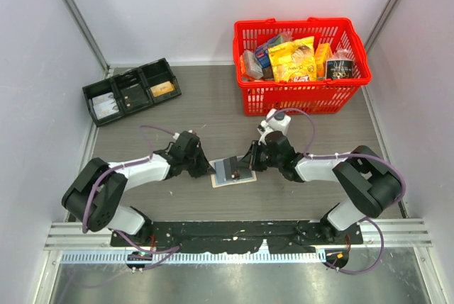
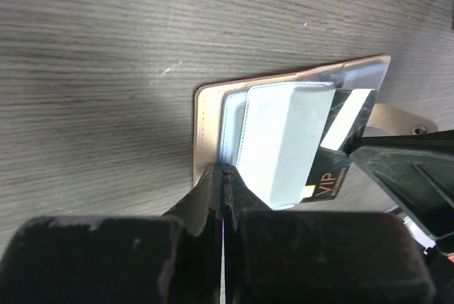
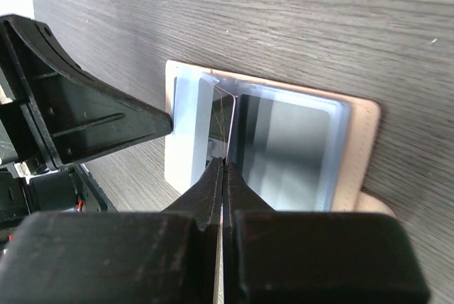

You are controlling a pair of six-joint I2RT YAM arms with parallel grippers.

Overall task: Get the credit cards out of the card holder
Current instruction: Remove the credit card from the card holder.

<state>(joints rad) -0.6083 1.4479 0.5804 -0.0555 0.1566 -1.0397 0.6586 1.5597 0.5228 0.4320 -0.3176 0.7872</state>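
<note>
- The card holder lies open and flat on the table, in the middle, between the two claws.
- It is tan on the outside, with blue and grey parts inside.
- The left claw is closed tight.
- Its tips sit right at the left edge of the card holder, next to a grey flap.
- I cannot tell if it pinches that edge or just pushes down on it.
- The right claw is closed tight too.
- It pinches a thin card at the right side of the card holder.
- The card is black, with a white stripe and the letters VIP in gold.
- The card is tilted and sticks part way out from under the grey flap. The rest of it is under the flap.
- Both arms lie low and reach in toward the middle from each side.
- A black tray with three boxes sits at the far left of the table, well apart from the card holder.
- A red basket full of snack packs sits at the far right.
</note>
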